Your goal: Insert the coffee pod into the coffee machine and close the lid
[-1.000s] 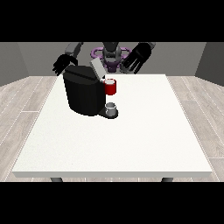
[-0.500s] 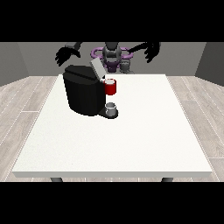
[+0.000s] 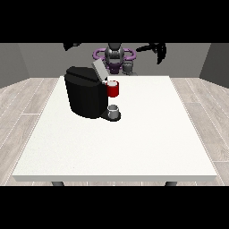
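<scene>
1. Layout. The machine (image 3: 86,93) stands on the table (image 3: 147,134), left of centre and toward the far edge, within reach of the robot (image 3: 114,56). Its lid (image 3: 99,69) is raised and tilts back toward the robot. This leaves the top open for loading, so the closing step is judged not yet done.

2. Hands. The hand at the view's left (image 3: 71,45) and the hand at the view's right (image 3: 159,49) are both held high, below the robot's shoulders and well apart from the machine. Neither touches anything on the table. Whether each hand is released or clenched cannot be told. No object shows in either.

3. Pod. No item can be plainly identified as the pod. A grey thing (image 3: 114,110) sits at the machine's foot, on its front base, below a red thing at the machine (image 3: 113,89). It is small, round and upright, with a pale rim. A second grey thing (image 3: 129,67) shows near the table's far edge, just beside the robot's body. Which of the two, if either, is the pod cannot be told.

4. Progress. With both hands clear of the table and the lid up, the task is judged to be past its start
</scene>
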`<state>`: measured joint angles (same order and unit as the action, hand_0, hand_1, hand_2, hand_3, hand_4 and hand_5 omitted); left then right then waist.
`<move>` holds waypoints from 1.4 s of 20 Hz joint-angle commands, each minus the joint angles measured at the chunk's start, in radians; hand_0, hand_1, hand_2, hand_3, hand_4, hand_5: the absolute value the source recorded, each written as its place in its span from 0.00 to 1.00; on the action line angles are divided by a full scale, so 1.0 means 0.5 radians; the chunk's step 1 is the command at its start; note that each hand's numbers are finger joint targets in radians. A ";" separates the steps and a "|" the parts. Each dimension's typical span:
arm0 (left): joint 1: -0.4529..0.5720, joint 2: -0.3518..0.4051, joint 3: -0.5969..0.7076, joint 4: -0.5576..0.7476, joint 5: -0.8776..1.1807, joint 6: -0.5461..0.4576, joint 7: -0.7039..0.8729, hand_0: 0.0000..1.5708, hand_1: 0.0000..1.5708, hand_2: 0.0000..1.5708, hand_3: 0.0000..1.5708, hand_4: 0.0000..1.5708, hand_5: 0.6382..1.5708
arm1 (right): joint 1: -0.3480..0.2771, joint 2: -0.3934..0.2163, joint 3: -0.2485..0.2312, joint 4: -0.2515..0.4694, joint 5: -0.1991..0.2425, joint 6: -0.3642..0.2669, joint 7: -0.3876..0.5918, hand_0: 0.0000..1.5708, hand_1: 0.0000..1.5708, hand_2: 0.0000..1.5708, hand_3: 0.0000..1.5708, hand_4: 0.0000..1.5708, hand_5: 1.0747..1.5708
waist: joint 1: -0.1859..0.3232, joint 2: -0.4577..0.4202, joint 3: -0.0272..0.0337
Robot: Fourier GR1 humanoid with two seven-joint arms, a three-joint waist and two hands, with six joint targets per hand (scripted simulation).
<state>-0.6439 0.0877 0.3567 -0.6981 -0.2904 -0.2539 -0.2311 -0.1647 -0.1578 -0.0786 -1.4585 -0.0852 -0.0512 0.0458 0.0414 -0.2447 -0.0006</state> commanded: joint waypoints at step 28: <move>0.646 -0.038 -0.244 -1.153 0.545 -0.015 0.322 0.00 0.00 0.00 0.00 0.00 1.00 | -0.662 -0.088 -0.080 0.501 0.014 0.265 -0.091 0.00 0.00 0.00 0.00 0.00 1.00 | 0.179 0.485 0.001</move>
<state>-0.3245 0.0265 0.2183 -1.2390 -0.0365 -0.2735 -0.0898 -0.4299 -0.1844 -0.1046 -1.2370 -0.0679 0.0579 -0.0095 0.1545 -0.0422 0.0003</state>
